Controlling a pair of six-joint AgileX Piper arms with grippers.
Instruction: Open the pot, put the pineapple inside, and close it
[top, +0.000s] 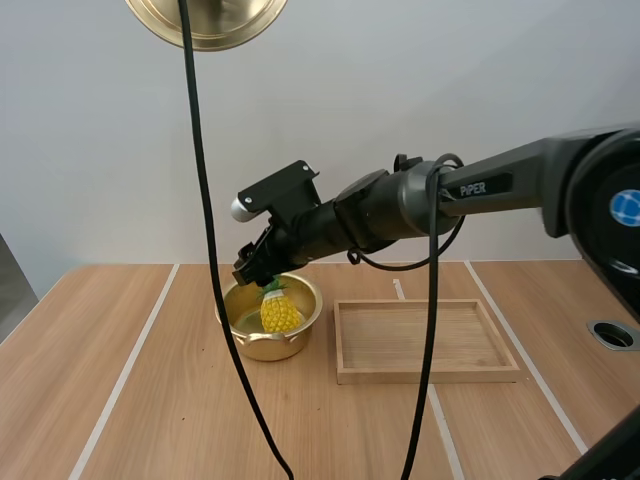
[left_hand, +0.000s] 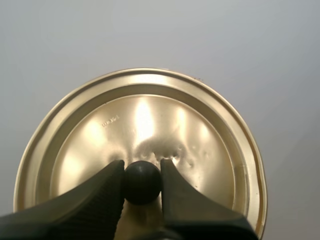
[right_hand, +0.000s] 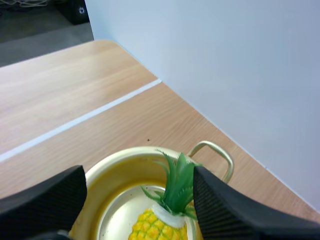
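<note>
Pineapple (top: 280, 312) sits in the pot (top: 268, 349) near the table (top: 130, 400) back edge, your right gripper (top: 262, 277) hangs wide open and empty over it, and your left gripper (left_hand: 141, 166) pinches the lid (left_hand: 145, 117) by its knob (left_hand: 142, 184) high up, so next you likely pull the right arm clear, then lower the lid.

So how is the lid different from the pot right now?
The lid hangs in the air, the left gripper pinching its black knob; the pot sits on the table. The lid is a shallow disc; the pot is a deep bowl with the pineapple inside. Both are shiny gold metal.
</note>
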